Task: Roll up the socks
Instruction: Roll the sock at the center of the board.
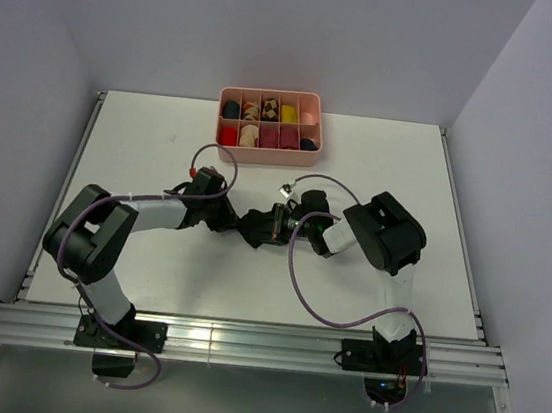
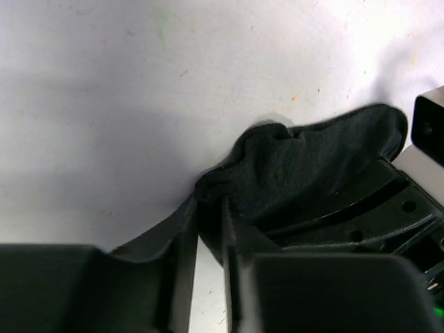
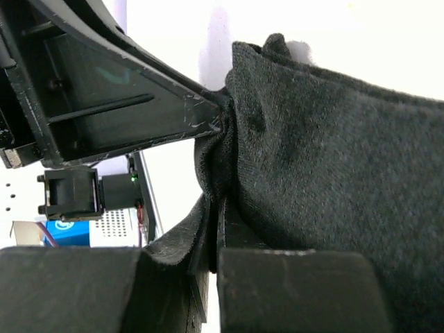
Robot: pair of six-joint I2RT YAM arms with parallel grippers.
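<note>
A plain black sock (image 1: 256, 228) lies bunched on the white table between my two grippers. My left gripper (image 1: 233, 219) is shut on its left edge; in the left wrist view the sock (image 2: 305, 163) spreads beyond the fingers, pinched at the tips of the left gripper (image 2: 210, 208). My right gripper (image 1: 282, 224) is shut on the sock close by the left gripper's tips; in the right wrist view the right gripper (image 3: 216, 208) pinches a fold of the sock (image 3: 333, 166). The striped sock and a second black sock lying loose are out of view.
A pink divided tray (image 1: 316, 119) stands at the back centre, holding several rolled items. Purple cables (image 1: 297, 280) loop over the table near the right arm. The left gripper's body (image 3: 111, 90) shows close in the right wrist view.
</note>
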